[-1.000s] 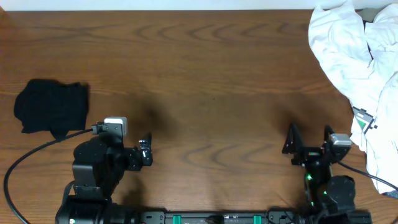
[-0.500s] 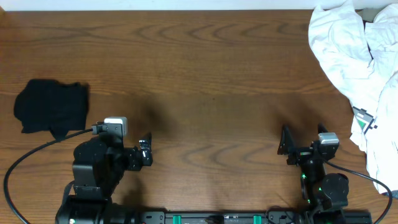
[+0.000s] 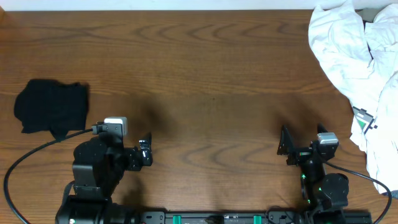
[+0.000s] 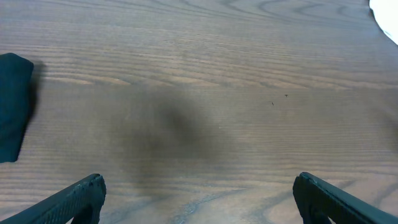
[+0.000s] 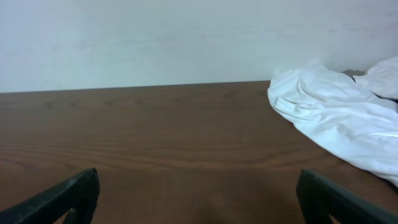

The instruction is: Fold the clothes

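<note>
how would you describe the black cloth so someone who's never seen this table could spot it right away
Look down on the wooden table from overhead and go to its left edge, about halfway along. The black cloth lies there flat, as a compact, roughly square bundle. It is the only dark garment, and it lies alone; the other clothes are a crumpled white pile at the far right.

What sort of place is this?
Probably a robotics lab bench: the robot's left arm and right arm stand at a wooden table, a plain white wall behind, with a white clothes pile and a black garment.
</note>
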`<state>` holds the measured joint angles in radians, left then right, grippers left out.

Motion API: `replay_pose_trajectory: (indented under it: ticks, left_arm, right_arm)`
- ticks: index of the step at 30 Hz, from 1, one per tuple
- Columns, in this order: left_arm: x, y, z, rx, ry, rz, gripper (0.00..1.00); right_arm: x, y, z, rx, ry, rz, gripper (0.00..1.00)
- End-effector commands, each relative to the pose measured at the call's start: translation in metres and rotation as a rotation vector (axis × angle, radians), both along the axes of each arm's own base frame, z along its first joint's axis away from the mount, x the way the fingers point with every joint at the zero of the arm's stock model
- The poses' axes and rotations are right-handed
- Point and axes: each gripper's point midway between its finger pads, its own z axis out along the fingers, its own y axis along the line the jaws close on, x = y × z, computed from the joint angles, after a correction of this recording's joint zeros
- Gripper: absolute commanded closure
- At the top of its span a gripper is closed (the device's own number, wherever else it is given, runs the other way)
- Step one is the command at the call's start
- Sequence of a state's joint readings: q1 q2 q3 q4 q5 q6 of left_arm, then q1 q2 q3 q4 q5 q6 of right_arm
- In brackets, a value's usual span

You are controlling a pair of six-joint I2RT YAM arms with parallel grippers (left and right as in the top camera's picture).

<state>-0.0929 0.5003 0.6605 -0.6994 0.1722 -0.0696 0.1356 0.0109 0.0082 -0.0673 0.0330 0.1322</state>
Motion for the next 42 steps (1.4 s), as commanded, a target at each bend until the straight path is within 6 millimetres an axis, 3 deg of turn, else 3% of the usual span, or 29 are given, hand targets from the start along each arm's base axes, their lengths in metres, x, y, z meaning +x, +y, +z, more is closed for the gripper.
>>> replay_pose_trajectory:
  ticks: [1, 24, 34, 38, 42]
  left_arm:
    - [0.000, 0.002, 0.000, 0.020, -0.006, -0.002, 0.02]
    - [0.000, 0.002, 0.000, 0.020, -0.008, -0.002, 0.02]
    - [-0.013, 0.003, 0.016, 0.015, -0.095, 0.001, 0.02]
    - [-0.025, 0.017, 0.009, 0.060, -0.113, 0.055, 0.02]
    - [-0.031, 0.020, -0.016, 0.068, -0.124, 0.070, 0.02]
  right_arm:
    - [0.000, 0.000, -0.001, -0.014, 0.000, 0.003, 0.01]
    - [0.000, 0.000, -0.001, -0.014, 0.000, 0.003, 0.01]
    - [0.000, 0.000, -0.001, -0.014, 0.000, 0.003, 0.01]
    - [0.000, 0.000, -0.001, -0.014, 0.000, 0.003, 0.01]
    - [0.000, 0.000, -0.001, -0.014, 0.000, 0.003, 0.01]
